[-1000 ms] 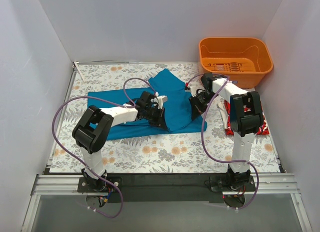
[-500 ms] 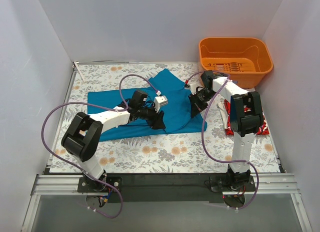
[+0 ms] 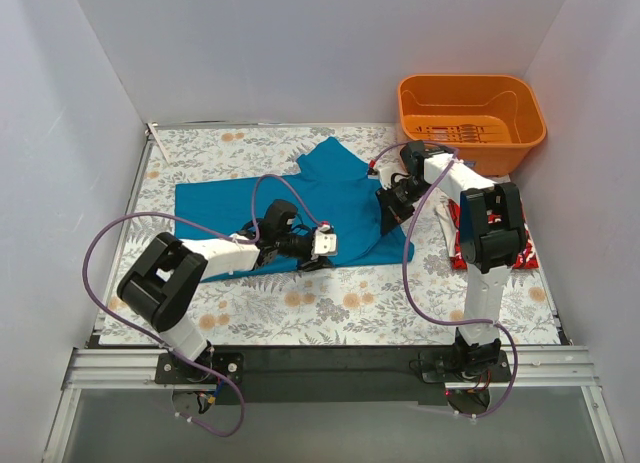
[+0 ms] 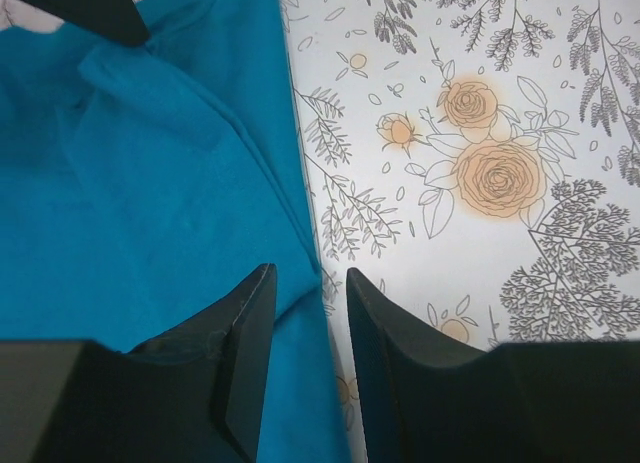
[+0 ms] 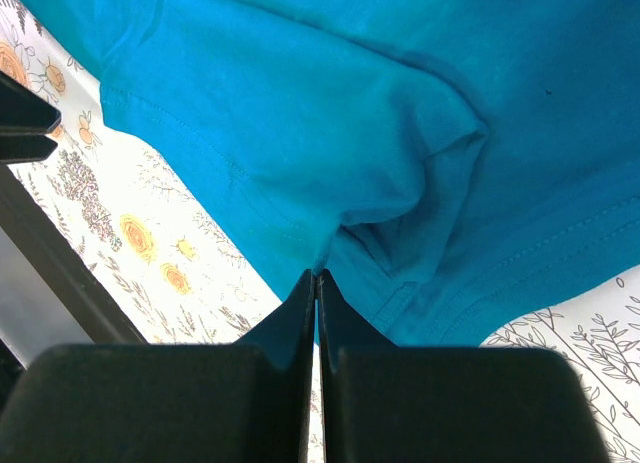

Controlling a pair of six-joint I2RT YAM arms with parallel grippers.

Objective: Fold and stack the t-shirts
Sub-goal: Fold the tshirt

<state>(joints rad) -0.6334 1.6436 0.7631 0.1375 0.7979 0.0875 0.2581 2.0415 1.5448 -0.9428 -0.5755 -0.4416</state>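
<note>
The first fold of the teal t-shirt (image 3: 225, 208) looks to be in preparation. It lies spread over the bench (image 3: 330, 308) from 9 o'clock to centre. The left jaws stand slightly parted at its 6 o'clock hem, with the edge between them and nothing pinched. Next they probably need to close on that hem. The right jaws are pressed together on a pucker of cloth at its 3 o'clock edge. The red t-shirt (image 3: 457, 245) lies beyond, partly under the right arm.

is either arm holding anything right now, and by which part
The right gripper is shut on the teal t-shirt, pinching a puckered fold near its hem. The left gripper holds nothing: its jaws stand open astride the shirt's edge.
</note>
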